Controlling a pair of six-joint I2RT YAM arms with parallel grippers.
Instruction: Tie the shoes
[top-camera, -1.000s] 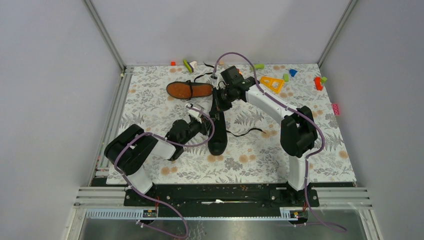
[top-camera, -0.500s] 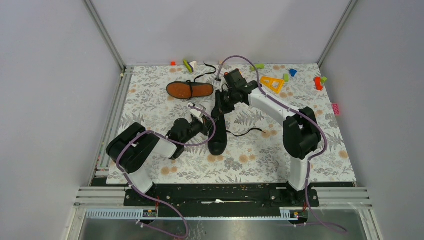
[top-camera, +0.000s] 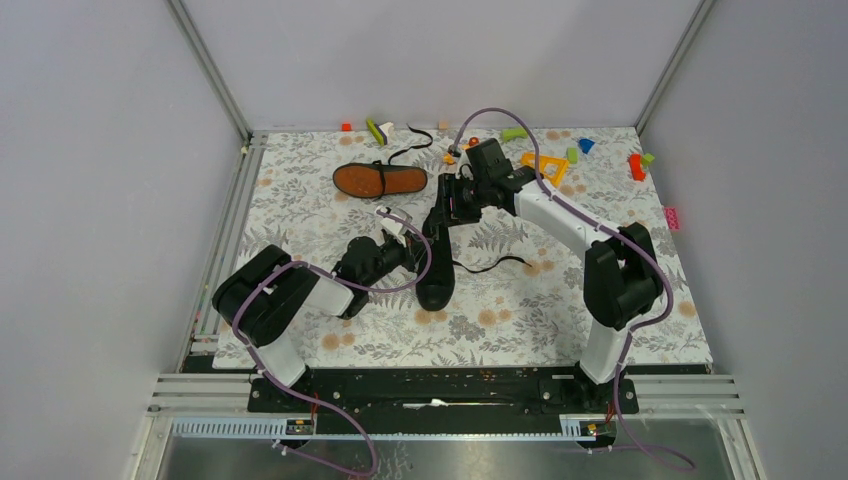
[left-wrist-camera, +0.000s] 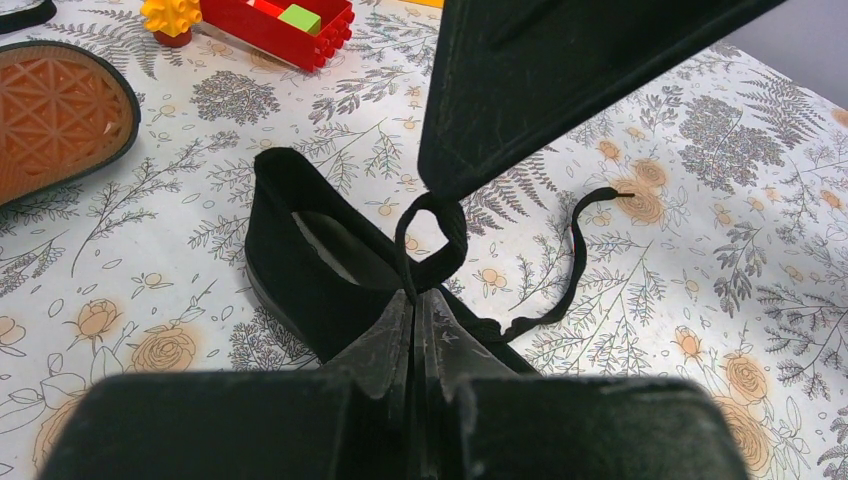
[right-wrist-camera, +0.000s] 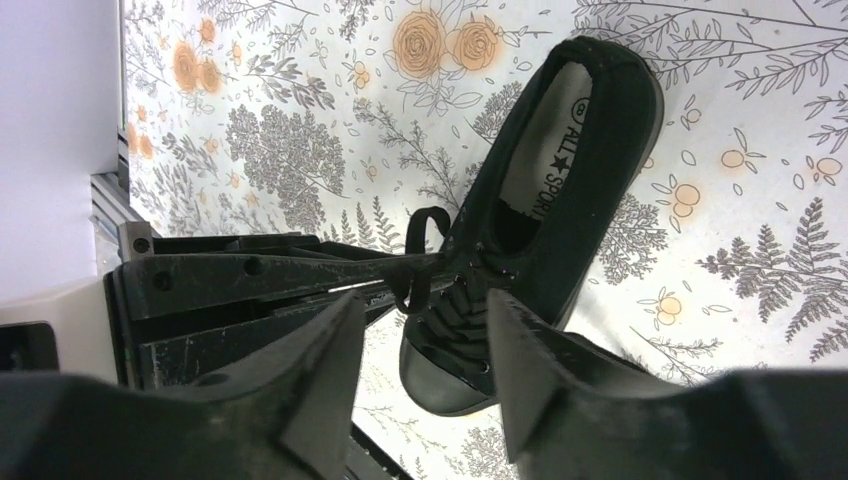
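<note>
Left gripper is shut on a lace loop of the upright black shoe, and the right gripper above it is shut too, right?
Not quite. The right gripper is open: the right wrist view shows it spread wide, with the shoe visible through the gap. The left gripper is indeed shut on the lace loop.

Overhead view faces down; both close wrist views share shoe (left-wrist-camera: 285, 255).

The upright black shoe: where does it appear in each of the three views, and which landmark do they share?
Top external: the shoe stands near the picture's centre.
Left wrist: the shoe is centre-left, just beyond the fingers.
Right wrist: the shoe is upper right, insole showing.
Shared landmark: the left gripper, shut on the lace loop by the shoe.
</note>
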